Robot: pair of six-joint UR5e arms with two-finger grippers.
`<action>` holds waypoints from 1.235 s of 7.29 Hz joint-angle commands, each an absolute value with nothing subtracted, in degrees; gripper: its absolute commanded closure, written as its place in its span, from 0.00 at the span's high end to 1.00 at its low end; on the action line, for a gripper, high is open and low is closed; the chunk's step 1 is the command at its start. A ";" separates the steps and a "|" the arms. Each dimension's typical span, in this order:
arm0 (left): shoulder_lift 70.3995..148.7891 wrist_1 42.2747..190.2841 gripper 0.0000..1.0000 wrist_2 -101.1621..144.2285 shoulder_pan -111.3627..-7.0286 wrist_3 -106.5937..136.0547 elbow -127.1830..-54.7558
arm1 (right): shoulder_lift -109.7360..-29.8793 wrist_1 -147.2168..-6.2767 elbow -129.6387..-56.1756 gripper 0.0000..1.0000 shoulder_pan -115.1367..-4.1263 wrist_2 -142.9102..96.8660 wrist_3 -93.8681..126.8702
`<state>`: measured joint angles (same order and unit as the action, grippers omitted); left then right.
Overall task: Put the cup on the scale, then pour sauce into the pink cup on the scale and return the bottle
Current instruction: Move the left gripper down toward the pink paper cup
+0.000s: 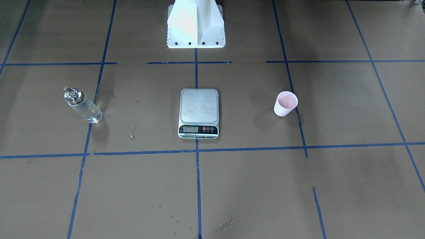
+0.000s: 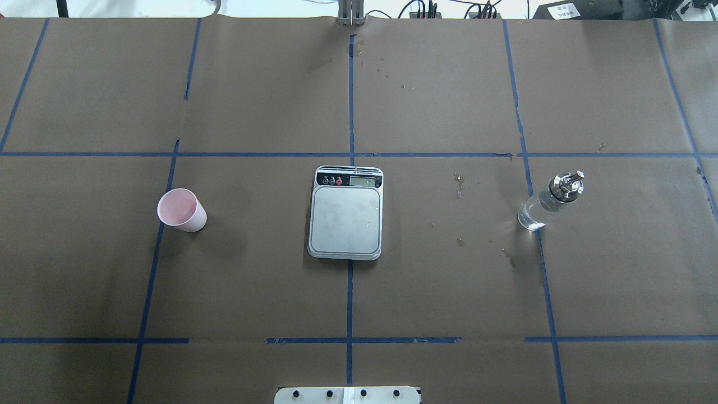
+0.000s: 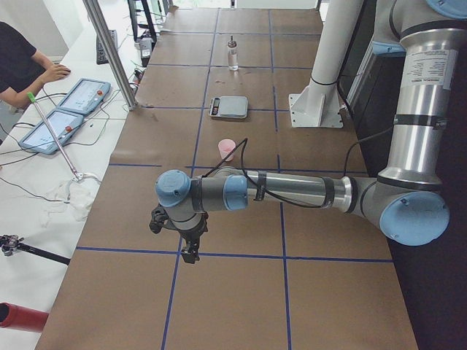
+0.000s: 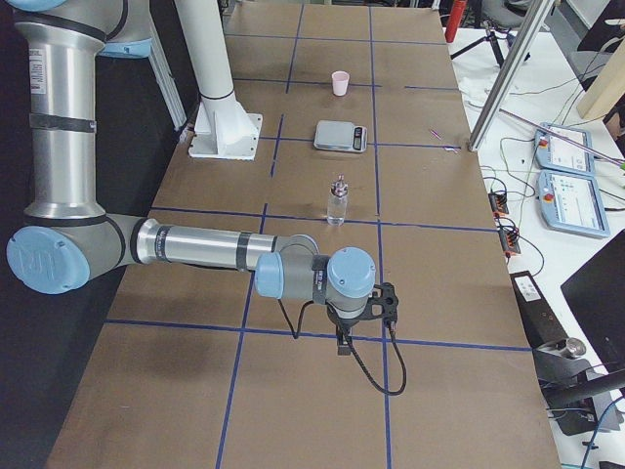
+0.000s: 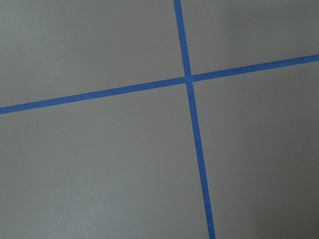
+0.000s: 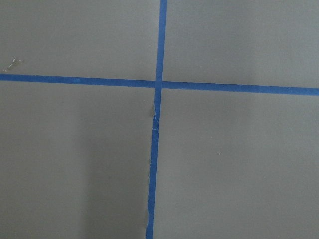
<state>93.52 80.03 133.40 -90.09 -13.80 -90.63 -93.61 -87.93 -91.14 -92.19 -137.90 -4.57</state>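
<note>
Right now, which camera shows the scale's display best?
The exterior front-facing view: the scale sits central with its display on the near edge. Overhead shows it on the far edge. Both side views show the scale small and distant; the wrist cameras show only taped paper.

scale (image 2: pixel 346 221): dull brushed steel | bottle (image 2: pixel 537 213): clear glass, shiny metal cap (image 2: pixel 565 185) | cup (image 2: pixel 182 210): matt paper | table (image 2: pixel 252 280): matt brown paper

Table (image 2: pixel 84 269) brown, blue tape grid (image 2: pixel 350 101). Cup (image 2: pixel 181 210) pale pink. Scale (image 2: pixel 346 221) silver, black strip (image 2: pixel 349 180). Bottle (image 2: pixel 545 206) clear, silver cap (image 2: pixel 565 185). Left arm (image 3: pixel 292 191), right arm (image 4: pixel 195 244) silver-grey, pale blue joints.
</note>
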 commanded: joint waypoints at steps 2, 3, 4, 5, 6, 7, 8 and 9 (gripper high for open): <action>95.00 79.81 1.00 134.39 -90.09 -13.28 -93.93 | -93.60 -87.72 -91.06 1.00 -92.20 -137.90 -4.57; 98.23 79.54 1.00 134.47 -90.00 -13.10 -98.04 | -93.60 -87.80 -91.14 1.00 -92.20 -138.16 -4.57; 100.26 80.32 1.00 134.47 -89.74 -13.10 -101.30 | -93.60 -87.80 -91.23 1.00 -92.20 -139.21 -4.57; 100.72 83.20 1.00 134.65 -85.65 -12.40 -105.43 | -93.52 -87.72 -91.32 1.00 -92.20 -139.91 -4.57; 100.81 84.02 1.00 135.43 -83.17 -5.61 -108.43 | -93.34 -87.71 -91.67 1.00 -92.20 -140.01 -4.57; 101.68 83.85 1.00 136.83 -76.01 1.34 -112.02 | -93.25 -87.71 -92.45 1.00 -92.20 -140.01 -4.57; 103.26 84.63 1.00 137.28 -72.20 14.89 -112.58 | -93.16 -87.45 -93.24 1.00 -92.20 -139.75 -4.66; 104.58 88.55 1.00 136.76 -65.63 31.65 -111.72 | -93.25 -87.45 -93.77 1.00 -92.20 -139.75 -4.75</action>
<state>102.88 85.16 136.82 -73.06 12.86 -111.59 -93.24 -87.54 -92.98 -92.20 -139.83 -4.64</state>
